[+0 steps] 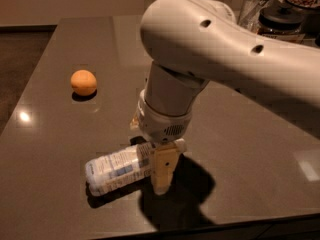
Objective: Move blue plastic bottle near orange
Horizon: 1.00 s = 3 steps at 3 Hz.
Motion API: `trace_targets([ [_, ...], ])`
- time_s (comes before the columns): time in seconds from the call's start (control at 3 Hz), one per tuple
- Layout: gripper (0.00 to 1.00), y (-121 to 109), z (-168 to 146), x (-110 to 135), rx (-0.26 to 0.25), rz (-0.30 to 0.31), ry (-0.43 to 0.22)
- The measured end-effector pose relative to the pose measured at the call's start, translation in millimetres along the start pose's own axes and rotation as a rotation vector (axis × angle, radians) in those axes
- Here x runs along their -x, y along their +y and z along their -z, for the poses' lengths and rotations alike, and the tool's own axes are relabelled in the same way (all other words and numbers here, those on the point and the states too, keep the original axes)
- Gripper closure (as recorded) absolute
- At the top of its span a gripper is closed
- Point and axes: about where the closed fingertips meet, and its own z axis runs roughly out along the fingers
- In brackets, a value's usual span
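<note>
lying white-labelled bottle (116, 170), jaws at neck

blue plastic bottle (117, 171) label illegible, no readable text, claw (161, 184) beside it

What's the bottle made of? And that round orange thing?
The blue plastic bottle looks like clear, shiny plastic with a white-and-blue label. The orange looks like real fruit with matte skin, probably. The gripper is down at one end of the bottle.
</note>
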Motion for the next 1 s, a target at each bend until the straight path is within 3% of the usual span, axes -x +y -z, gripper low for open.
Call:
trace_targets([
  [0.33,0.39,-0.5,0.0,8.4,0.0,-0.001,0.009],
  [0.67,0.69,-8.1,18.5,8.1,-0.016,-0.014,0.035],
  [1.0,0.93,-25.1,37.0,7.7,-0.037,-0.022,0.051],
])
